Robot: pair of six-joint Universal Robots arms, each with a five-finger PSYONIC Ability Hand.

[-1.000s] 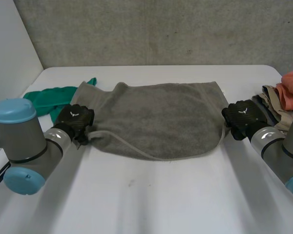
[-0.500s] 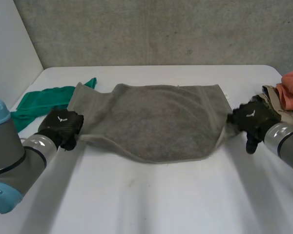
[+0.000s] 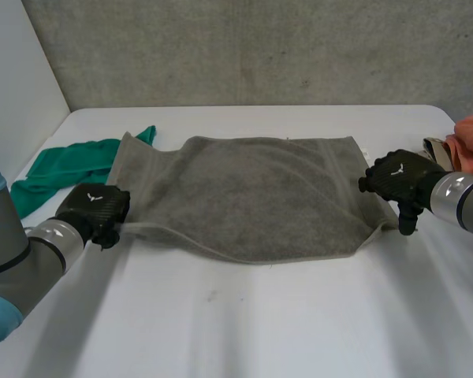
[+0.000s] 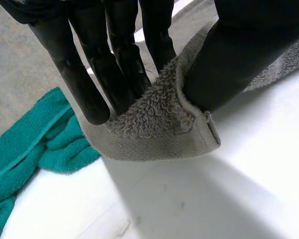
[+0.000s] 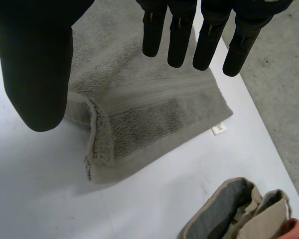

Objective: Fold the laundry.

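1. White surface (image 3: 244, 323), grey wall (image 3: 244, 47); the grey towel (image 3: 252, 197) lies spread before us.
2. Our left hand (image 3: 94, 209) pinches its corner; our right hand (image 3: 398, 179) hovers, fingers straight.
3. The right wrist view adds a white tag (image 5: 218, 130).

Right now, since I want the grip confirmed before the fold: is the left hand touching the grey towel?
Touching. The left wrist view shows the left hand pinching a corner of the grey towel between its thumb and fingers.

White table (image 3: 244, 315) has a grey towel (image 3: 252, 197) spread across the middle, a green cloth (image 3: 63, 165) bunched at the left, and what looks like an orange-and-beige clothes heap (image 3: 469, 138) at the right edge.
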